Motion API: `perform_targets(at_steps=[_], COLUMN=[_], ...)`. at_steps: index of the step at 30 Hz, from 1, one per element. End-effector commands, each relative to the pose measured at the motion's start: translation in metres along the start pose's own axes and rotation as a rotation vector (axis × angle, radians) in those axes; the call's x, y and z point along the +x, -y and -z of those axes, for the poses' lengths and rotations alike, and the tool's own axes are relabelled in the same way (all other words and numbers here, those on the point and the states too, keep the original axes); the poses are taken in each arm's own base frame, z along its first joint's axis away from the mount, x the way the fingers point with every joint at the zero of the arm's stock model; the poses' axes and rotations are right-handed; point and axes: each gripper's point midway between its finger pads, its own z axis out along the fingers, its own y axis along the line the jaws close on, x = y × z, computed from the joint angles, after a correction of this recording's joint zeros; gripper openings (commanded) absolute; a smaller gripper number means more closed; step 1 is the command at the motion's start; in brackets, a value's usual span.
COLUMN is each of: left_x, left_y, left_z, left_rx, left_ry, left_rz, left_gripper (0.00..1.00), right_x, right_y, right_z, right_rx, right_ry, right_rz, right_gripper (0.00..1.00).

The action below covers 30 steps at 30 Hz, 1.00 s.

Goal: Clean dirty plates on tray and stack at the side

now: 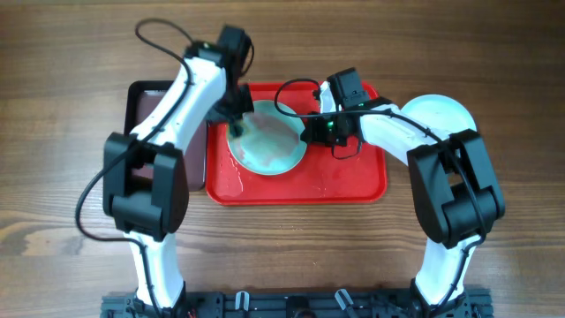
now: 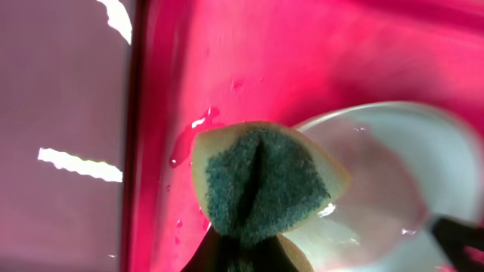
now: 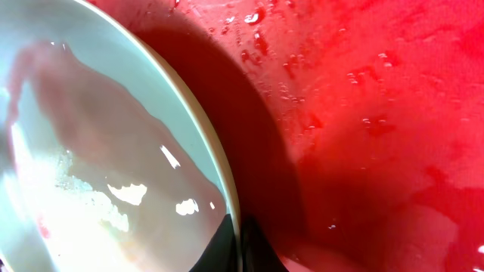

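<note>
A pale turquoise plate (image 1: 269, 141) lies tilted on the red tray (image 1: 353, 181), wet and faintly smeared. My left gripper (image 1: 237, 113) is shut on a yellow sponge with a green scouring face (image 2: 261, 181), held at the plate's left rim (image 2: 393, 174). My right gripper (image 1: 311, 131) is shut on the plate's right rim (image 3: 219, 174) and holds that edge up off the tray (image 3: 363, 98). A white plate (image 1: 441, 113) lies on the table to the right of the tray, behind my right arm.
A dark brown tray (image 1: 146, 102) lies along the red tray's left side, under my left arm; it also shows in the left wrist view (image 2: 60, 136). Water drops lie on the red tray floor (image 3: 265, 38).
</note>
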Motion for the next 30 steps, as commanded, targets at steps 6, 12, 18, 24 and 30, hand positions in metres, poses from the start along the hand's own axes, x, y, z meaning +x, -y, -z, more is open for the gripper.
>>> perform_targets(at_steps=[6, 12, 18, 24, 30], left_x=[-0.028, -0.023, -0.015, -0.017, -0.008], left_y=[-0.016, -0.007, -0.01, -0.008, 0.008], left_z=[0.066, 0.064, 0.054, 0.053, 0.051], left_rx=[0.122, 0.144, 0.131, 0.134, 0.142], left_ry=[0.112, 0.093, 0.065, 0.069, 0.054], left_rz=[0.061, 0.051, 0.05, 0.067, 0.038], left_gripper=[0.04, 0.04, 0.04, 0.04, 0.04], right_x=[-0.004, -0.014, -0.004, -0.016, -0.022], right_y=[0.014, 0.013, 0.012, 0.014, 0.027], right_z=[-0.006, -0.006, 0.009, 0.099, 0.19], right_rx=[0.034, 0.04, 0.071, 0.309, 0.616], right_ry=[0.017, 0.061, 0.027, 0.204, 0.432], right_rz=[0.018, 0.034, 0.017, 0.041, 0.061], right_gripper=[0.31, 0.05, 0.04, 0.04, 0.04])
